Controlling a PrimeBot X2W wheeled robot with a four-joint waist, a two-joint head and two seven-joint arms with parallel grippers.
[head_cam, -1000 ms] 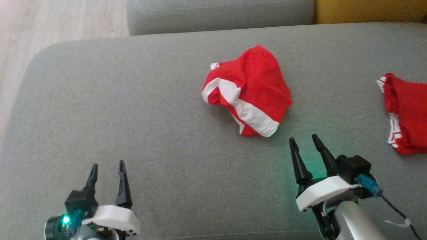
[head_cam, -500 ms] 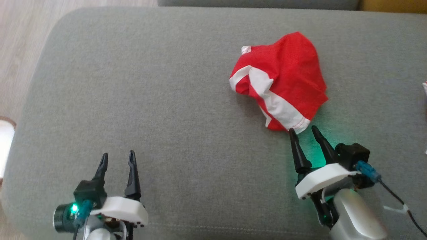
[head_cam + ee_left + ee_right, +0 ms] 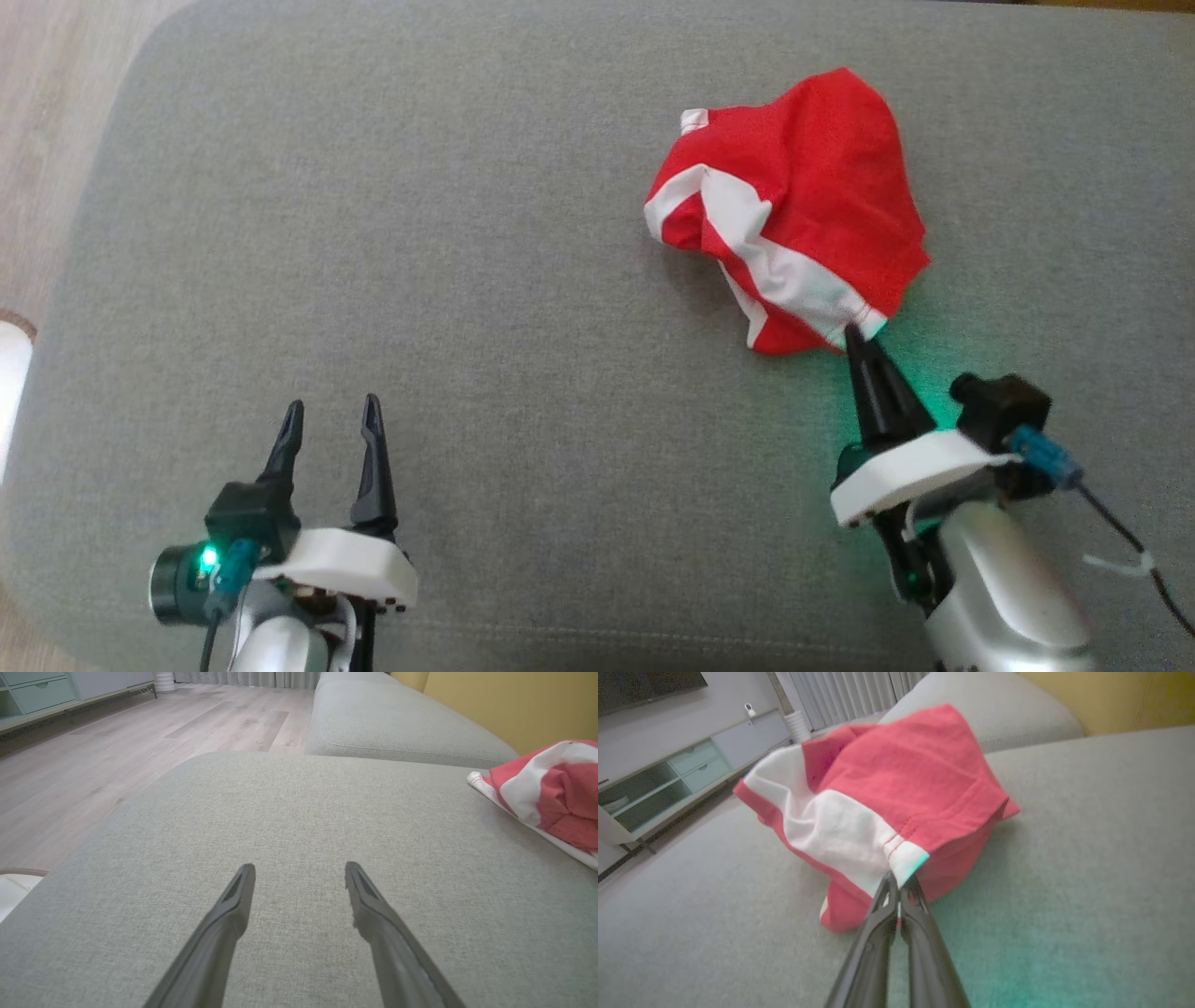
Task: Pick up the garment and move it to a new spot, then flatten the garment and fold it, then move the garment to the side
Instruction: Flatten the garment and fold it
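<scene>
The garment [image 3: 794,205] is a crumpled red piece with a white band, lying on the grey sofa cushion [image 3: 467,280] at the upper right of the head view. My right gripper [image 3: 854,334] is shut on the garment's near hem corner; in the right wrist view the two fingers [image 3: 900,884] pinch the white-and-red hem of the garment [image 3: 896,788]. My left gripper [image 3: 331,415] stands open low on the left, well apart from the cloth. In the left wrist view its gripper [image 3: 300,870] hovers over bare cushion, with the garment [image 3: 546,793] at the right edge.
Wooden floor [image 3: 37,112] runs along the cushion's left edge. A second grey cushion [image 3: 397,723] lies behind, with a yellow sofa backrest beside it. A low cabinet [image 3: 658,784] stands across the room.
The head camera has tilted down and shifted, so the picture moved. My right gripper advanced to the garment's near hem and shut on it. The left gripper stayed open.
</scene>
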